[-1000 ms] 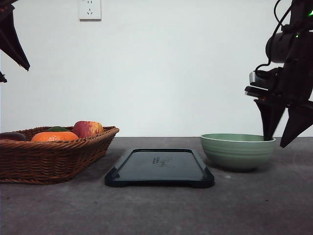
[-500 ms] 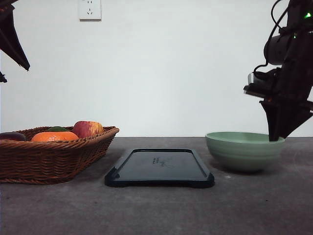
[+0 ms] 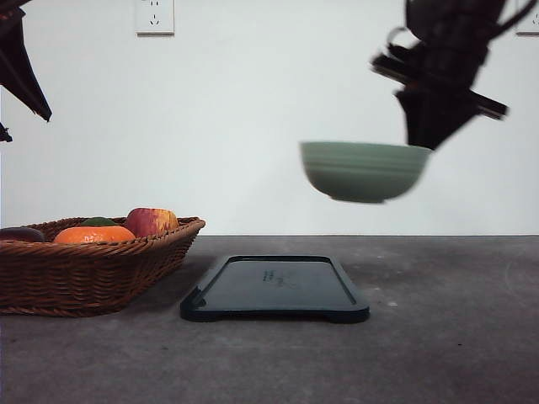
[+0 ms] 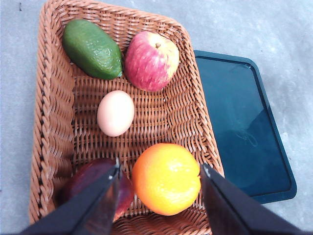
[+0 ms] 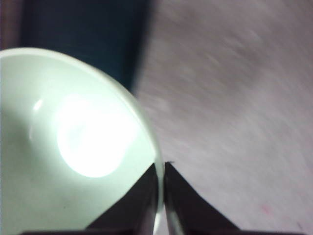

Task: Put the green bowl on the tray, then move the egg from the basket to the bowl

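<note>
The right gripper (image 5: 160,196) is pinched tight on the rim of the green bowl (image 3: 364,171), one finger inside and one outside; the bowl is held up in the air, tilted a bit, above and slightly right of the tray (image 3: 274,289), not touching it; nothing is seen inside the bowl in the right wrist view; the tray sits flat and bare on the table. The left gripper (image 4: 159,196) is about half open with nothing gripped, hanging over the basket (image 4: 51,117); in the basket an egg (image 4: 116,113) is seen in the middle, with an avocado (image 4: 92,49), an apple (image 4: 151,60), an orange (image 4: 167,178) and a dark reddish fruit (image 4: 93,183) around it; the basket is parked just left of the tray. The table (image 3: 438,345) is grey and mottled; a white wall is behind, with a socket (image 3: 154,16) up high.
</note>
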Motion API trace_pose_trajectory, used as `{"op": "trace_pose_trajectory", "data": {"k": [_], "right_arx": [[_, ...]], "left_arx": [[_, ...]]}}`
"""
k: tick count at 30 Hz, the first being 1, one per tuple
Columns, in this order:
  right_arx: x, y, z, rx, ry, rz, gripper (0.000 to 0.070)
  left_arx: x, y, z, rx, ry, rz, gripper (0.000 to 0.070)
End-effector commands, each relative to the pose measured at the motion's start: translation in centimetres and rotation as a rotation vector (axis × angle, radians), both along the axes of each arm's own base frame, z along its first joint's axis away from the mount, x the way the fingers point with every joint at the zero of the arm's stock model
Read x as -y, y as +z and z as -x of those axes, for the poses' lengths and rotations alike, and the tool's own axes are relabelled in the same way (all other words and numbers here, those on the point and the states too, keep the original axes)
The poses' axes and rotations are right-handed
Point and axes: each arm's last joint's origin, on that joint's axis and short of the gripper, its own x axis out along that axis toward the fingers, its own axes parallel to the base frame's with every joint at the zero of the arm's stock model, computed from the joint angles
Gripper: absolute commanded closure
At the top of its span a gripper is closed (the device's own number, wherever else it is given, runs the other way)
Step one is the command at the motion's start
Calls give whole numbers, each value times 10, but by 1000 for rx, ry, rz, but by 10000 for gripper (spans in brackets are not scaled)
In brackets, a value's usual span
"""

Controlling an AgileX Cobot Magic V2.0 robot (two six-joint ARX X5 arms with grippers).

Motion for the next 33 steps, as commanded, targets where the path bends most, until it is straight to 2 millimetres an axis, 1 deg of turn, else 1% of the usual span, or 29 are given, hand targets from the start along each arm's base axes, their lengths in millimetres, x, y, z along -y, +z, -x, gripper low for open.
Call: {"op": "trace_pose_trajectory", "data": {"k": [1,5,9,12,16,23,33], "right_arx": [[-15,4,-2,27,33,1,697],[-42,5,-2,56,73,22,697],[-63,-3,-7,46,108,24,697],[-74,-14,-14,30,126,32,697],[-83,-30,-23,31,125,52,697],[-90,-53,-38,33,112,50,697],[-94,-82,-49,7,95,85,697]], "left_arx": [[1,7,-3,29,-9,-2,385],[1,7,-3,29,-9,-2,385],[1,7,-3,29,-9,-2,385],[1,7,-3,28,-9,-2,385],[1,7,-3,28,-9,-1,385],[1,7,-3,28,-9,-1,385],[1,7,-3,28,-8,-1,385]]}}
